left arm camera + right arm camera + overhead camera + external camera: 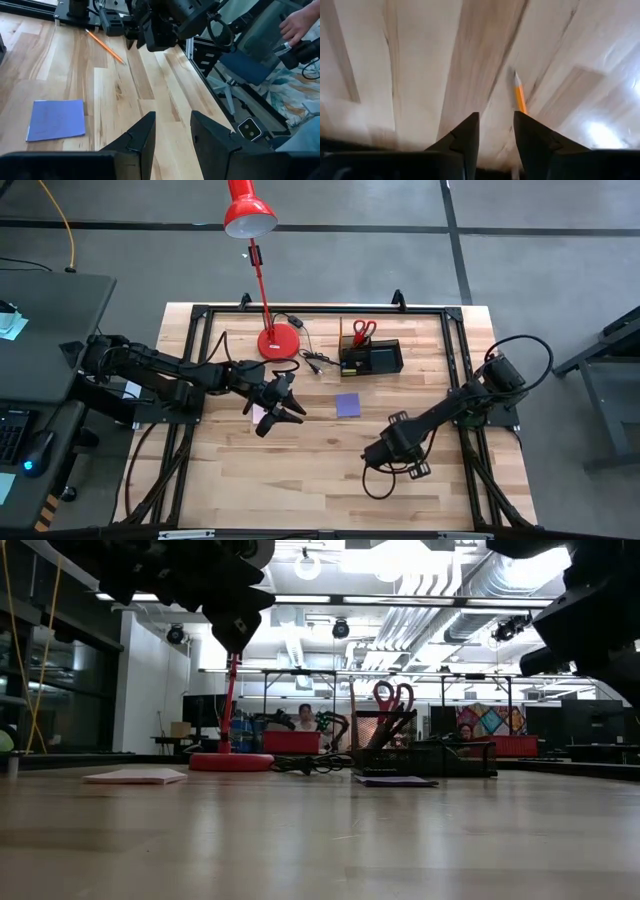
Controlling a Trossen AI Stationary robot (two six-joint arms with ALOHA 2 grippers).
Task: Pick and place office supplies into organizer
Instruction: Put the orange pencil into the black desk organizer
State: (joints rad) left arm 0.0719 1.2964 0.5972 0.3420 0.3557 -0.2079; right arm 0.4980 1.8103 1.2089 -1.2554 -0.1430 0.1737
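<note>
The black organizer (372,360) stands at the table's far side, with red-handled scissors (363,330) upright in it. On the wood lie a purple sticky-note pad (348,405), a pink pad (258,412) and an orange pencil (519,96). My left gripper (172,135) hangs open in the air beside the pink pad, holding nothing. Near the front right, my right gripper (496,131) points steeply down over the pencil (105,46) and stands open. The pencil shows just outside the gap, running under one finger (532,137). My right gripper comes from above with one finger over the pencil's shaft (522,107), which lies flat on the table. That finger does not touch the pencil. Nothing sits between the two fingers.
A red desk lamp's base (278,343) and a black cable (315,362) sit left of the organizer. A black frame (200,315) borders the table. Beyond the table's front edge a person's hand (300,22) holds a device. Bare wood lies around both pads.
</note>
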